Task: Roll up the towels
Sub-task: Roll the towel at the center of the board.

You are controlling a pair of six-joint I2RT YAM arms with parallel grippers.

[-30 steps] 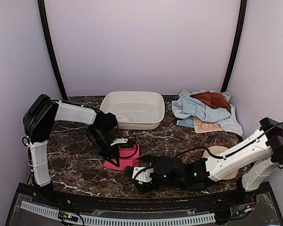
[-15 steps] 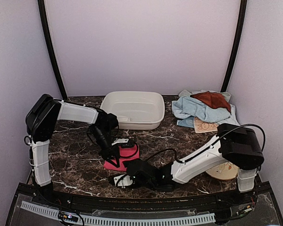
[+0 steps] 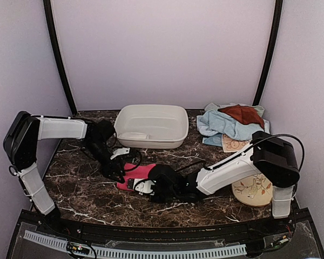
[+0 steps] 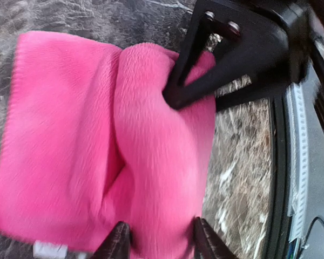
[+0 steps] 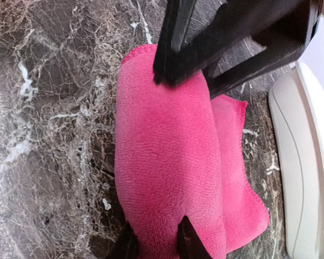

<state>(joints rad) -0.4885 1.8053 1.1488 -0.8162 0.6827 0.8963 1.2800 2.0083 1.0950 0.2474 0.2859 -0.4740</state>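
Control of the pink towel is changing hands. Compared with a second back, the left gripper is loosened. Its fingers are now parted astride one end of the roll, and its arm is drawn off toward 9 o'clock. The right gripper, wide until now, is pinched down on the fold at the opposite end. My reading is that the right arm takes over the rolling while the left lets go.

The towel lies on the dark, white-veined marble table, at 6 o'clock of the smooth white plastic basin. It is a thin, short-pile cloth folded into a fat, soft tube, with a flat flap trailing on the basin side. The remaining towels, light blue and rust-brown among them, sit crumpled at the table's 1 o'clock corner, not yet rolled.
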